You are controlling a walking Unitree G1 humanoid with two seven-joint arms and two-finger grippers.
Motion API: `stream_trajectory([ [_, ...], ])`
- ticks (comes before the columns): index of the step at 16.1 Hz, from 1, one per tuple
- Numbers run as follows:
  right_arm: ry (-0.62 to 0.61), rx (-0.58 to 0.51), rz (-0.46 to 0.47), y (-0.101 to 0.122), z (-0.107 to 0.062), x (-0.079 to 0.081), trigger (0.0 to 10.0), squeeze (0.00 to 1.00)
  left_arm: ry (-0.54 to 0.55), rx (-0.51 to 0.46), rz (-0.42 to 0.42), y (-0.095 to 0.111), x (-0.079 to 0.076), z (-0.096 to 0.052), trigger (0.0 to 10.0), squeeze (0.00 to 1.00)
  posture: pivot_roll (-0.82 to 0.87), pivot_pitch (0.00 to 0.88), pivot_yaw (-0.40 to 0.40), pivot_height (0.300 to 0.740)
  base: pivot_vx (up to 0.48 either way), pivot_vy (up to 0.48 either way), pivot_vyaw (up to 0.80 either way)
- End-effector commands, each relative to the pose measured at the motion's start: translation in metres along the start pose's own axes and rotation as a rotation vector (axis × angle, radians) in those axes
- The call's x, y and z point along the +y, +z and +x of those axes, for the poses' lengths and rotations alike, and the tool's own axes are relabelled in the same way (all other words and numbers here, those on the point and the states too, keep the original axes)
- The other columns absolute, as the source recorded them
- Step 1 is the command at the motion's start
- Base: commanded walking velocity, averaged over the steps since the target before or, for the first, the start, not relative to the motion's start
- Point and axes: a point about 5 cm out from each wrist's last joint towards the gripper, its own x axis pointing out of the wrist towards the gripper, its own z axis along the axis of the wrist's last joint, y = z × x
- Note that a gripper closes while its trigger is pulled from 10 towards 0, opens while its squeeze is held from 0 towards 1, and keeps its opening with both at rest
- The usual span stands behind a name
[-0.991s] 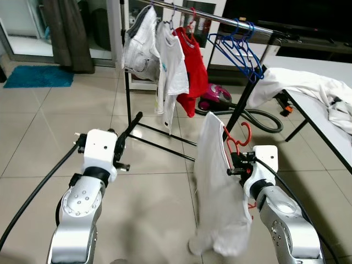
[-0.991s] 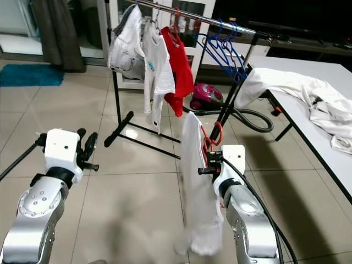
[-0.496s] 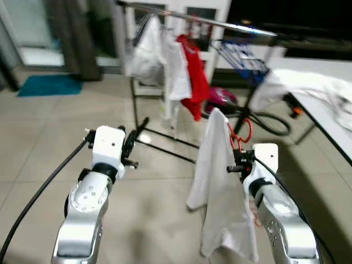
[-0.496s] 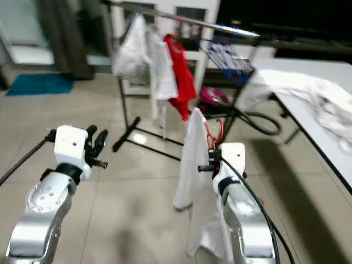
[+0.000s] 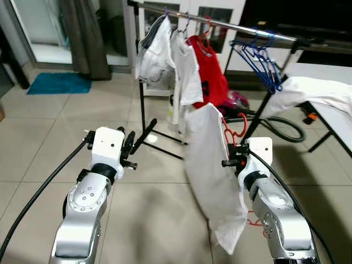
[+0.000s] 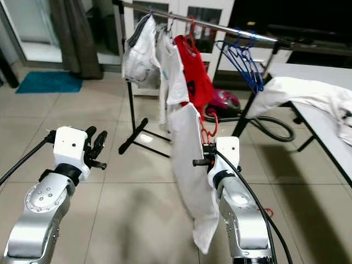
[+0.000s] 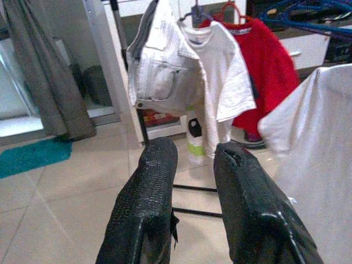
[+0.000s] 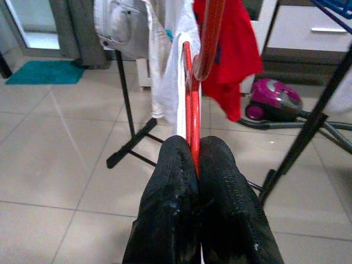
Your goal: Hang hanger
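Right gripper (image 8: 193, 159): fingers closed tight on the red hanger (image 8: 192, 118), pinching its upright wire; the hook rises just above the fingertips. A white shirt (image 5: 212, 165) hangs from this hanger, draped on the gripper's left side and reaching down towards the tiled floor (image 5: 148, 220). The hanger is held in the air in front of the clothes rack (image 5: 231, 25), below its rail and not touching it.

Left gripper (image 7: 192, 181): fingers parted with a clear gap, holding nothing, raised at about the same height as the right gripper and pointed at the rack.

On the rail hang pale shorts (image 5: 154, 52), a white T-shirt (image 5: 186, 77) and a red T-shirt (image 5: 212, 71), side by side, with a bunch of blue hangers (image 5: 258, 55) further to the right. A pink vacuum cleaner (image 6: 223, 102) sits on the floor behind the rack. A white counter (image 5: 335, 118) on the right carries a heap of white clothes (image 6: 313, 93). A teal mat (image 5: 58, 82) lies by the curtain (image 5: 82, 36) at far left.
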Motion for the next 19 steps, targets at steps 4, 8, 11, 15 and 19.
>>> stream_trajectory([
  [4,-0.029,-0.039,-0.015,0.0103,0.0019,-0.0076,10.0,0.0,-0.023,-0.017,0.01,0.0062,-0.001,0.0034,10.0,0.0,0.08,0.0,-0.055,0.74,0.382,0.0,-0.66],
  [8,-0.008,-0.034,-0.031,0.0116,0.0034,-0.0059,10.0,0.0,-0.027,-0.01,0.019,0.005,-0.0013,0.0025,10.0,0.0,0.08,0.004,-0.061,0.74,0.383,0.0,0.0],
  [11,-0.002,-0.035,-0.036,0.0123,0.004,-0.0052,10.0,0.0,-0.026,-0.007,0.017,0.0047,-0.0007,0.0006,10.0,0.0,0.08,0.006,-0.066,0.74,0.379,0.0,0.0],
  [15,-0.011,-0.044,-0.044,0.0138,0.0034,-0.0057,10.0,0.0,-0.026,-0.008,0.014,0.0052,0.0001,-0.0013,10.0,0.0,0.08,0.008,-0.064,0.74,0.38,0.0,0.0],
  [19,-0.021,-0.054,-0.068,0.0165,0.0018,-0.0077,10.0,0.0,-0.04,-0.008,0.014,0.0055,-0.0009,-0.0016,10.0,0.0,0.08,0.008,-0.061,0.74,0.383,0.0,0.0],
])
